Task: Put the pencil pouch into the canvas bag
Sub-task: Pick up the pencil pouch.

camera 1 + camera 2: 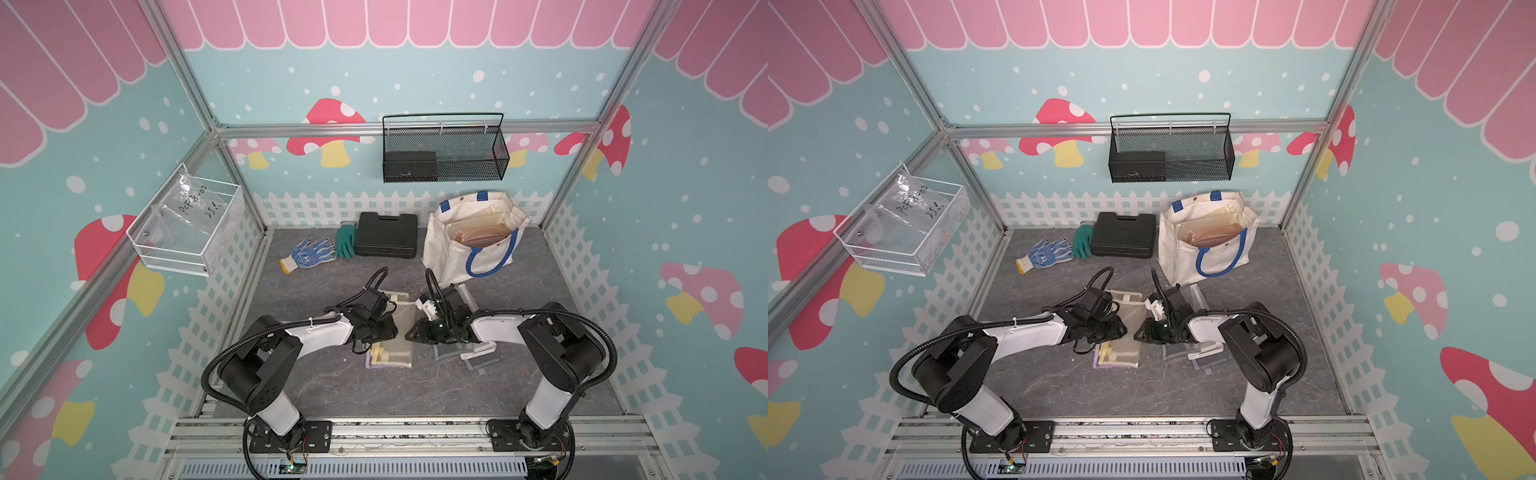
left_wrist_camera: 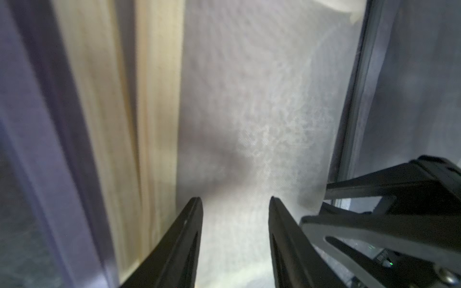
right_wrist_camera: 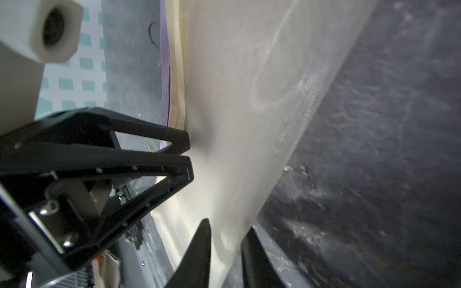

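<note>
The flat, translucent cream mesh pencil pouch lies on the grey marbled tabletop, near but outside the blue-handled cream canvas bag. The right tool pinches its edge; the left tool stands half-open over the mesh. Limp mesh likely needs a firm bite before lifting. Both arms reach low, tools facing.

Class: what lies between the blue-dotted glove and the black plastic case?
A green glove, lying right beside the black plastic case, with the blue-dotted glove on its other side. Both top views show it.
</note>
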Available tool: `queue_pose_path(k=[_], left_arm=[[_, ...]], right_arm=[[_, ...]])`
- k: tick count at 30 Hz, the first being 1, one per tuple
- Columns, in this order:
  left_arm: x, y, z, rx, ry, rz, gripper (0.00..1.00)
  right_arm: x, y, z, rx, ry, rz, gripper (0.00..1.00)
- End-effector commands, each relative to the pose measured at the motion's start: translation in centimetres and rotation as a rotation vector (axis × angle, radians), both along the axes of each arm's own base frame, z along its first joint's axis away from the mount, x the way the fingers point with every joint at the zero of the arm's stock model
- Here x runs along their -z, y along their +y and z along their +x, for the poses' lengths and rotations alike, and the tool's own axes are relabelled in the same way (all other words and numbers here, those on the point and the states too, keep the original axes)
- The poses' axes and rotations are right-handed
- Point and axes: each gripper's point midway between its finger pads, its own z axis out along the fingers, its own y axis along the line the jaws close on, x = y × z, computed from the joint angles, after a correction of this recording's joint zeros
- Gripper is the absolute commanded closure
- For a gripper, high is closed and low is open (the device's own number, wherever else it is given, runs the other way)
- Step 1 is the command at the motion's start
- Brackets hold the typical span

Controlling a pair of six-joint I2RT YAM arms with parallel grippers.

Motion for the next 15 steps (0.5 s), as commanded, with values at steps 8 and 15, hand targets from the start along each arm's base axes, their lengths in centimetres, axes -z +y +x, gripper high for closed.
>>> queue_pose_path(k=[8,15], left_arm=[[-2.9,0.7,-0.5,-0.018,-0.026,-0.067,0.54],[-5.4,4.4,-0.1,-0.067,-0.074,-0.029,0.54]], right_arm=[[-0.9,-0.3,0.1,-0.006,-0.052,-0.012,1.0],[-6.5,-1.7,1.0,0.002,-0.19,-0.092,1.0]])
